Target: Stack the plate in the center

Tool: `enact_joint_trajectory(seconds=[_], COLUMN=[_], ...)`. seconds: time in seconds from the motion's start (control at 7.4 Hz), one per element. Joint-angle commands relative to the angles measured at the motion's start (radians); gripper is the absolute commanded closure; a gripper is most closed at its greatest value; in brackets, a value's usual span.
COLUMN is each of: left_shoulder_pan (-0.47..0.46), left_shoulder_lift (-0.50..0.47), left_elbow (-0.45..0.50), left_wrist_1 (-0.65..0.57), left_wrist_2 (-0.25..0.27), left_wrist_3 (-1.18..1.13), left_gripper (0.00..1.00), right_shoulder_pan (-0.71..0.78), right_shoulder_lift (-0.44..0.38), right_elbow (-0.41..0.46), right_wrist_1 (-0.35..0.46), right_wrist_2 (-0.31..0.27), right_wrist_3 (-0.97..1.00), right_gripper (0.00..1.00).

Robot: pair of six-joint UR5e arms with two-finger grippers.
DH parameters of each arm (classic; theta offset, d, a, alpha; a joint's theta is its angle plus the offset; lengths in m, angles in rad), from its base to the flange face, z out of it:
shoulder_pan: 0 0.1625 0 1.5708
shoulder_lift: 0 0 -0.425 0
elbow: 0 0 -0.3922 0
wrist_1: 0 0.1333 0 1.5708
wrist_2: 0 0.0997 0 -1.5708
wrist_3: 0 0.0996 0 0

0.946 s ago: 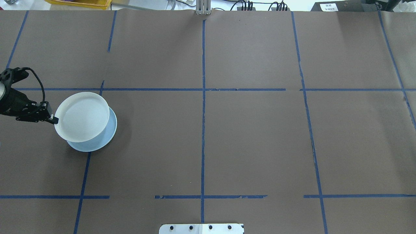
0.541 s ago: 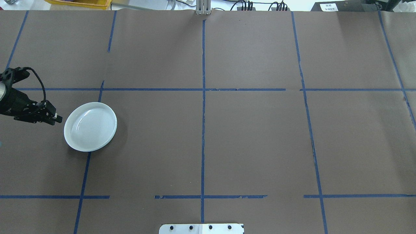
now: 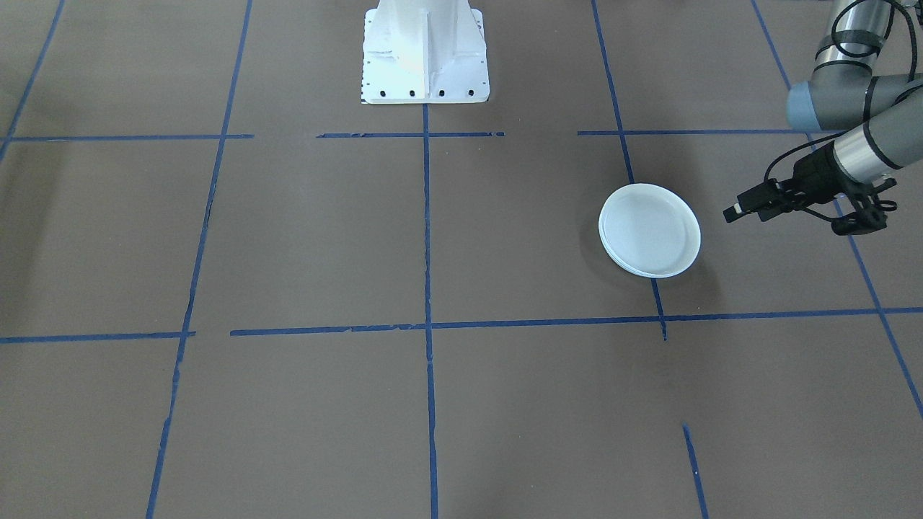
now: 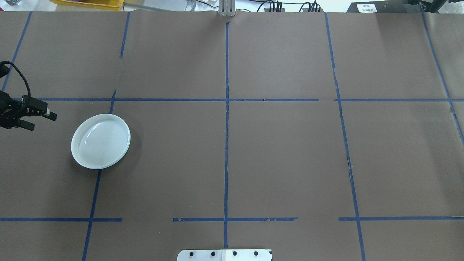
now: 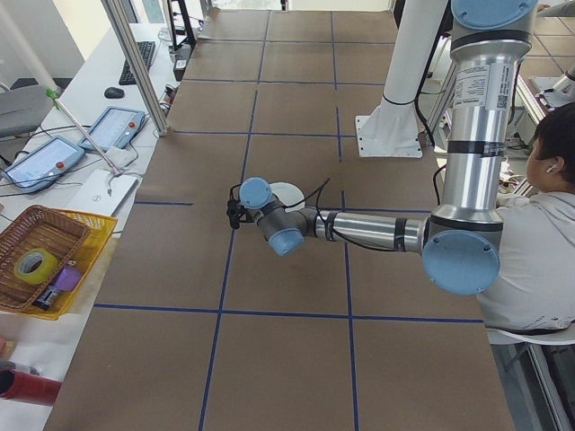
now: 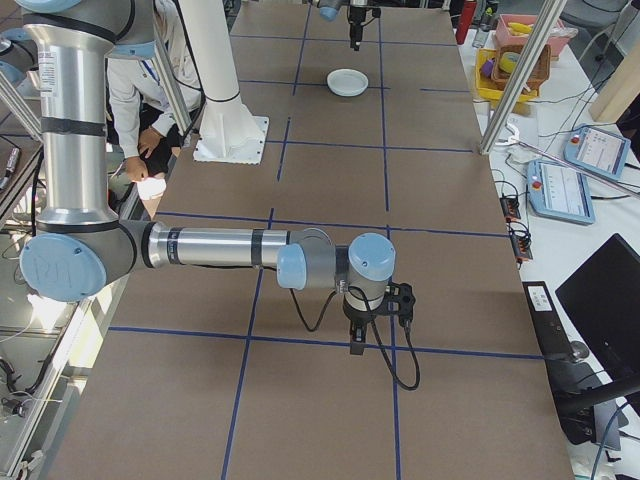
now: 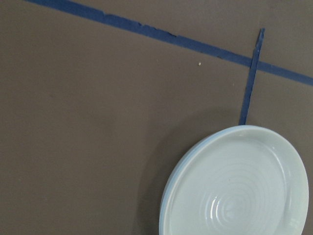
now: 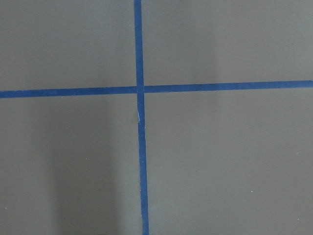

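A white plate with concentric rings (image 4: 100, 141) (image 3: 650, 229) (image 7: 239, 191) lies stacked on the table at the robot's left. Beneath it only a thin pale blue rim (image 7: 168, 196) shows of the center plate, whose face is hidden. My left gripper (image 4: 42, 120) (image 3: 732, 213) hovers open and empty, well apart from the stack on its outer side. Only the exterior right view shows my right gripper (image 6: 356, 345), pointing down over a tape crossing far from the plates. I cannot tell whether it is open or shut.
Blue tape lines (image 4: 226, 108) divide the brown table cover into squares. The white robot base (image 3: 425, 50) stands at mid table edge. A person (image 5: 539, 233) sits behind the robot. A yellow tray with a basket (image 5: 45, 260) and tablets (image 5: 112, 127) lie beyond the far edge.
The left gripper let go of the ringed plate, which dropped onto the blue plate. The gripper then drew back leftward and away from the stack.
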Motion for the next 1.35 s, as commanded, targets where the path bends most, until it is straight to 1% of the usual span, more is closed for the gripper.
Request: enact_joint_trajectory(seconds=[0.0, 0.14, 0.27, 0.41, 0.54, 0.68, 0.81, 0.95, 1.22], left_shoulder_pan=[-0.09, -0.161, -0.211, -0.289, -0.365, -0.423, -0.454, -0.457, -0.459], left_shoulder_lift=[0.03, 0.041, 0.039, 0.036, 0.032, 0.027, 0.027, 0.021, 0.03], left_elbow=[0.012, 0.003, 0.0, -0.005, -0.006, -0.012, -0.017, -0.014, -0.046], left_wrist_1=[0.037, 0.189, 0.339, 0.491, 0.611, 0.709, 0.729, 0.756, 0.741], left_wrist_2=[0.009, 0.014, 0.076, 0.145, 0.192, 0.2, 0.2, 0.191, 0.186], left_wrist_3=[0.188, 0.416, 0.613, 0.805, 0.981, 1.114, 1.154, 1.153, 1.158], left_gripper=[0.0, 0.0, 0.0, 0.0, 0.0, 0.0, 0.0, 0.0, 0.0], right_shoulder_pan=[0.0, 0.0, 0.0, 0.0, 0.0, 0.002, 0.0, 0.0, 0.0], right_shoulder_lift=[0.0, 0.0, 0.0, 0.0, 0.0, 0.0, 0.0, 0.0, 0.0], right_elbow=[0.0, 0.0, 0.0, 0.0, 0.0, 0.0, 0.0, 0.0, 0.0], right_wrist_1=[0.0, 0.0, 0.0, 0.0, 0.0, 0.0, 0.0, 0.0, 0.0], right_wrist_2=[0.001, -0.001, 0.001, 0.001, 0.001, -0.001, -0.001, 0.001, 0.001], right_wrist_3=[0.0, 0.0, 0.0, 0.0, 0.0, 0.0, 0.0, -0.001, 0.0], right_gripper=[0.0, 0.0, 0.0, 0.0, 0.0, 0.0, 0.0, 0.0, 0.0])
